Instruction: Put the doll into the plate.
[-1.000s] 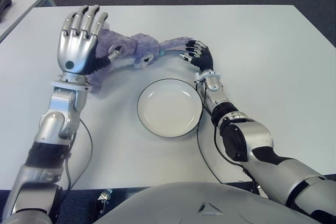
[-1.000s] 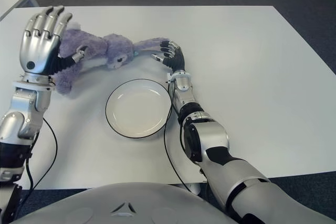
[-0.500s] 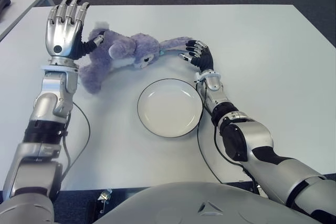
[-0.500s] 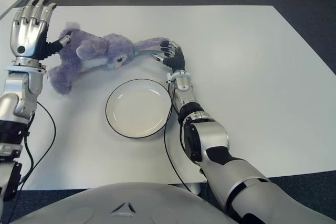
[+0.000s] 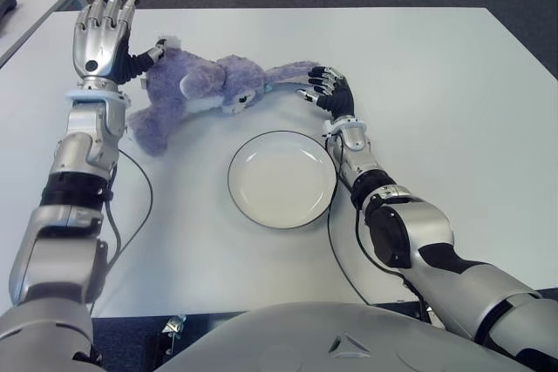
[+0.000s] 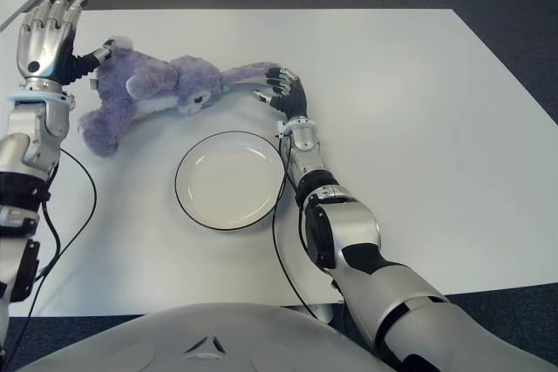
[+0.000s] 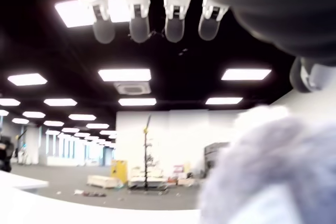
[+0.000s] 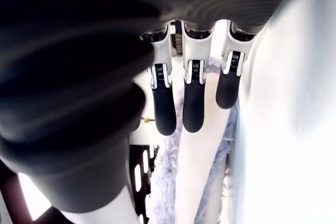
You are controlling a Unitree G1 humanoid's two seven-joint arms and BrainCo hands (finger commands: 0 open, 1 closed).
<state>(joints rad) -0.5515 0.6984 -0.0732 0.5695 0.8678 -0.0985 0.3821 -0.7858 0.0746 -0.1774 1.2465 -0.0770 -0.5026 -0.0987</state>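
The doll [image 5: 196,93], a purple plush animal, lies on the white tabletop [image 5: 436,84] between the two hands, and it is not in the plate [image 5: 282,179]. The plate is white with a dark rim, it has nothing inside, and it stands on the near side of the doll, close to the robot's body.

The left hand [image 5: 100,28] is at the left end of the doll, standing upright with the fingers [image 5: 112,4] straight and spread, pointing away from the robot. Only the thumb side comes to the plush: the thumb reaches toward the doll's white tip, and I cannot tell if it really touches. The hand grasps nothing. In the left wrist view the fingertips [image 7: 139,27] hang free in the air with a gap between them, and the purple fur [image 7: 273,171] shows just beside the palm.

The right hand [image 5: 327,89] is at the other end of the doll, next to its long thin limb, which stretches to the right. Its dark fingers are loosely bent above this limb and are not closed on it. In the right wrist view three fingertips [image 8: 193,106] point toward the fur with space between them. The right forearm [image 5: 362,167] passes just beside the right rim of the plate.

A black cable [image 5: 139,215] runs over the tabletop beside the left arm.
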